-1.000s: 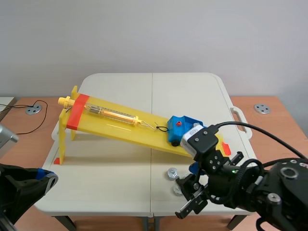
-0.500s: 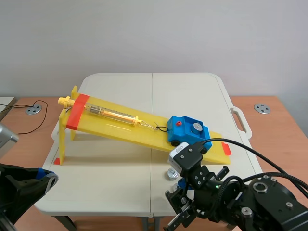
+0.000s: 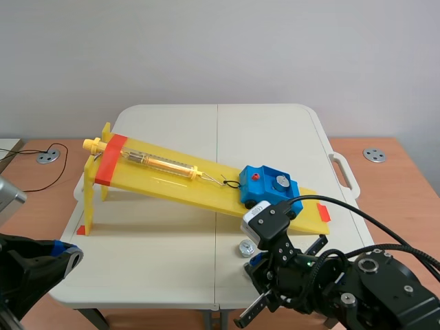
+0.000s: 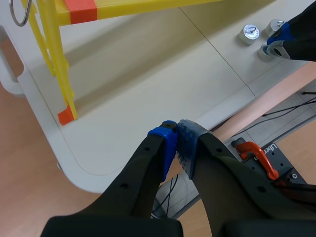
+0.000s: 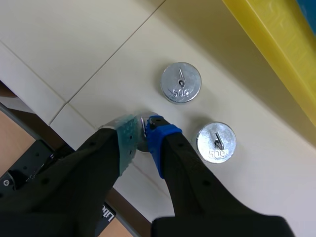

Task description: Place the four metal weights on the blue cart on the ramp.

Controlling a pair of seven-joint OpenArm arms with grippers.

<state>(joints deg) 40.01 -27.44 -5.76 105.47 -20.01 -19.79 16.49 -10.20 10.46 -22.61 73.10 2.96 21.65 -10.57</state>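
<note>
**Right fingers clenched on one weight, one weight on the cart**

Our right gripper (image 5: 142, 132) is pinched on the third weight (image 5: 142, 144). Only a sliver of this metal disc and its hook show between the pads. We cannot tell whether it rests on the table (image 5: 74, 44) or hangs just off it. The far weight (image 5: 180, 82) lies flat ahead of those fingers. The near weight (image 5: 216, 142) lies just beside the blue-padded finger, not touching it. Beyond the gripper, the blue cart (image 3: 265, 184) stands at the low end of the yellow ramp (image 3: 172, 177) and carries the cart weight (image 3: 280, 181). Our left gripper (image 4: 176, 136) hangs over the table's edge, its pads pressed together on nothing, well apart from every weight.
</note>
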